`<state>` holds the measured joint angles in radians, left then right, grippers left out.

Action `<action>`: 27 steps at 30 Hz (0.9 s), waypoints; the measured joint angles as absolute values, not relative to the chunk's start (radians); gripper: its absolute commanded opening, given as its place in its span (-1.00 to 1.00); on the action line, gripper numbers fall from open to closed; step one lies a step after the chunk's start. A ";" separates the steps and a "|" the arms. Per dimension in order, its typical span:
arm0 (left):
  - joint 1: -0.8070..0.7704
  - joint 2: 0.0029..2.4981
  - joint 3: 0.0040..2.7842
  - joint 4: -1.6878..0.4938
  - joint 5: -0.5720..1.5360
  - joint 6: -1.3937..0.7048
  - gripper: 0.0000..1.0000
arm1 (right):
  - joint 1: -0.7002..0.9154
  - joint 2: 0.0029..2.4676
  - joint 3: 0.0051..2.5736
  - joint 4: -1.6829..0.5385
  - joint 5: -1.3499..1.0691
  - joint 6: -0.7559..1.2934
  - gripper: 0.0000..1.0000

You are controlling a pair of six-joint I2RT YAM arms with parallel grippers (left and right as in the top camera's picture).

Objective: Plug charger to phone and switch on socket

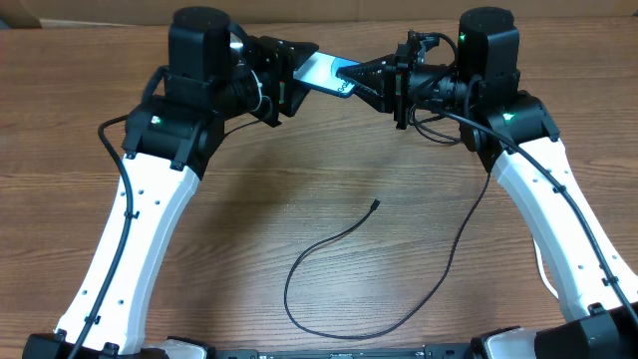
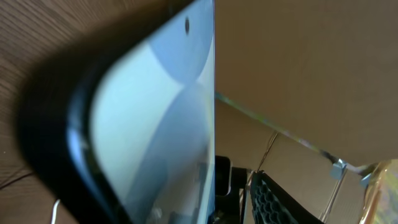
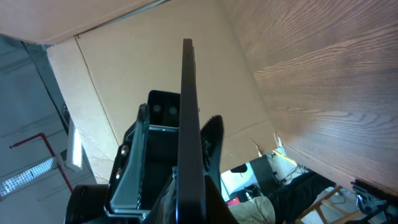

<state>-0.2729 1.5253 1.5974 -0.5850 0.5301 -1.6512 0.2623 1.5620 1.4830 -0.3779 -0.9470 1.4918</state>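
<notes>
At about ten o'clock over the brown wood-grain table [image 1: 239, 214], the black-and-white left arm reaches inward. Its left gripper [image 1: 297, 78] sits around the nine o'clock end of a slim, rectangular phone with a light blue-and-white screen [image 1: 321, 69]. In the left wrist view the screen fills the middle-left of the frame beside a dark, blurred finger [image 2: 43, 130]. These jaws are only bracketing the phone, not clamping it.

The phone hangs in the air at twelve o'clock, clear of the table, tilted, and bridging the two grippers.

Below it, near the table's centre, lies the small black plug tip [image 1: 375, 203] of a long thin black charger cable [image 1: 311, 251]. The cable curves down to a loop near six o'clock, then rises toward three o'clock beside the right arm. The tip is well apart from the phone.

The right gripper [image 1: 352, 80], coming in from two o'clock, is clenched on the phone's three o'clock end. The right wrist view shows the phone edge-on, pinched between its black fingers [image 3: 211, 146].
</notes>
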 measured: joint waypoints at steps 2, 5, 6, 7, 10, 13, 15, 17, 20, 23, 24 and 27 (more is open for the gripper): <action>-0.270 1.525 1.597 -0.585 0.530 -1.651 -0.21 | 0.262 1.562 1.483 -0.378 -0.950 1.492 -0.93; -0.268 1.525 1.597 -0.586 0.530 -1.651 -0.25 | 0.263 1.562 1.483 -0.377 -0.959 1.492 -0.93; -0.268 1.525 1.597 -0.586 0.530 -1.651 -0.26 | 0.262 1.562 1.483 -0.377 -0.963 1.492 -0.93; -0.268 1.525 1.597 -0.586 0.530 -1.651 -0.26 | 0.263 1.562 1.483 -0.377 -0.965 1.492 -0.93; -0.268 1.525 1.597 -0.579 0.531 -1.651 -0.26 | 0.263 1.562 1.483 -0.377 -0.967 1.492 -0.93; -0.268 1.525 1.597 -0.569 0.535 -1.651 -0.31 | 0.262 1.562 1.483 -0.374 -0.968 1.492 -0.93; -0.268 1.525 1.597 -0.568 0.538 -1.651 -0.41 | 0.262 1.562 1.483 -0.373 -0.969 1.492 -0.93; -0.268 1.526 1.596 -0.568 0.538 -1.654 -0.50 | 0.262 1.562 1.483 -0.369 -0.968 1.492 -0.93; -0.268 1.526 1.594 -0.569 0.539 -1.660 -0.70 | 0.262 1.560 1.483 -0.365 -0.965 1.492 -0.93; -0.268 1.526 1.590 -0.571 0.542 -1.666 -0.86 | 0.263 1.557 1.483 -0.363 -0.958 1.495 -0.93; -0.268 1.527 1.590 -0.570 0.543 -1.666 -0.87 | 0.262 1.557 1.483 -0.364 -0.956 1.502 -0.93; -0.268 1.527 1.590 -0.568 0.542 -1.666 -0.91 | 0.263 1.557 1.483 -0.365 -0.955 1.528 -0.82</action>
